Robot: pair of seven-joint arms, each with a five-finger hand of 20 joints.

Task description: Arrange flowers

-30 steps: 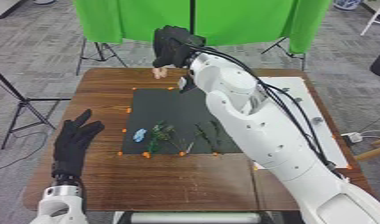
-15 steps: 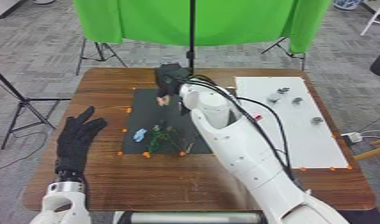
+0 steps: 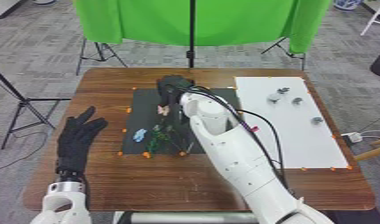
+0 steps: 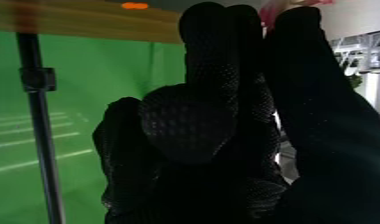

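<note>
The right hand (image 3: 175,86) is over the upper part of the dark mat (image 3: 204,148), shut on a pale pink flower (image 3: 163,110) that hangs at its fingertips. In the right wrist view, pink petals (image 4: 277,11) show beside the fingertips of the right hand (image 4: 195,125); the stem is largely hidden by the glove. Lower on the mat lie a light blue flower (image 3: 139,134) and several green stems (image 3: 154,143). The left hand (image 3: 74,141) is open over the table's left side, away from the flowers.
A white board (image 3: 311,150) on the right carries a small whitish object (image 3: 273,97) and several grey ones (image 3: 317,120). A small red thing (image 3: 254,129) is beside the right arm. Orange markers (image 3: 146,155) edge the mat. A black pole (image 3: 192,30) stands behind the table.
My right hand has come down over the mat, with the pink flower moving along. The left hand has hardly moved.
</note>
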